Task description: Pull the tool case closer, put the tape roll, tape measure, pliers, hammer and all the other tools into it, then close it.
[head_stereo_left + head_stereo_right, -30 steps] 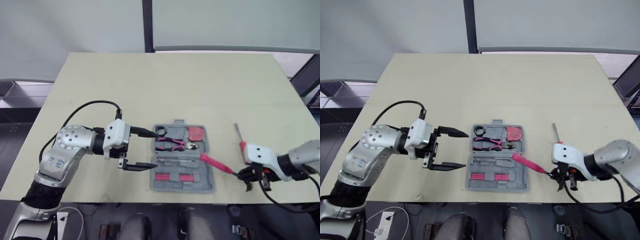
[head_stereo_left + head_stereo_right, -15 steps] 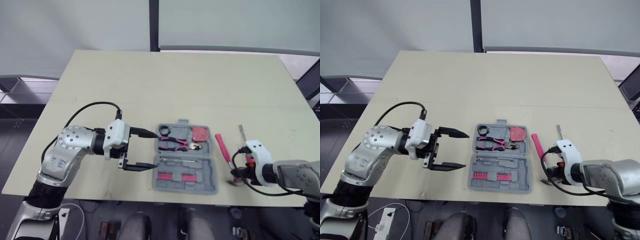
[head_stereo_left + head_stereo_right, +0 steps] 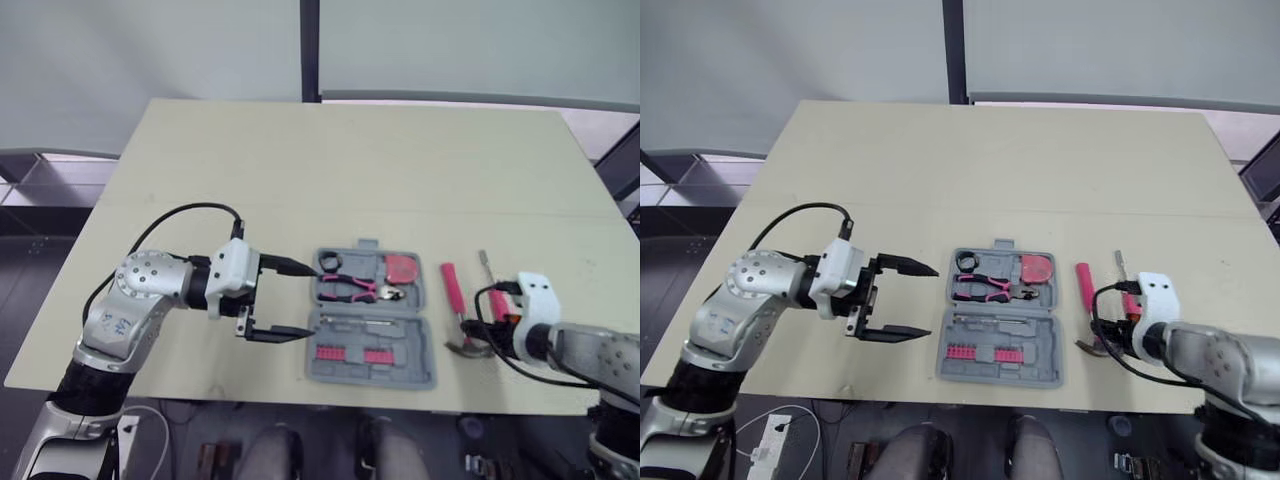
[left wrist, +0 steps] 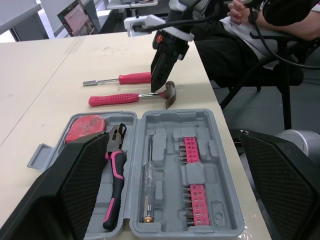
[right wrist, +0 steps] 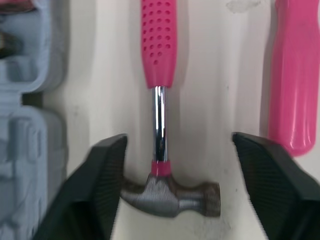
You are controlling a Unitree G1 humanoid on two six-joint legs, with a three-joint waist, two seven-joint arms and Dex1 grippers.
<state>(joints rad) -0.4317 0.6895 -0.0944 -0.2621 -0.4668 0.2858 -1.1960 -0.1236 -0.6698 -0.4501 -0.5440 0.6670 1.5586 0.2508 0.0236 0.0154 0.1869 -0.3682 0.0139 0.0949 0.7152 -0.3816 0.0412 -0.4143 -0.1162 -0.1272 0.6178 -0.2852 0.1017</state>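
Hammer has shifted right, off the case.
Left pincer, right pincer gape empty; hammer, screwdriver still unpacked.

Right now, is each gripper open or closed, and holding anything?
Left gripper: open, empty.
Right gripper: open over the hammer, not gripping it.

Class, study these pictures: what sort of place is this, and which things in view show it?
Probably an indoor lab or office workroom: a plain beige work table, a seated person beside it, and what looks like a laptop screen in the background.
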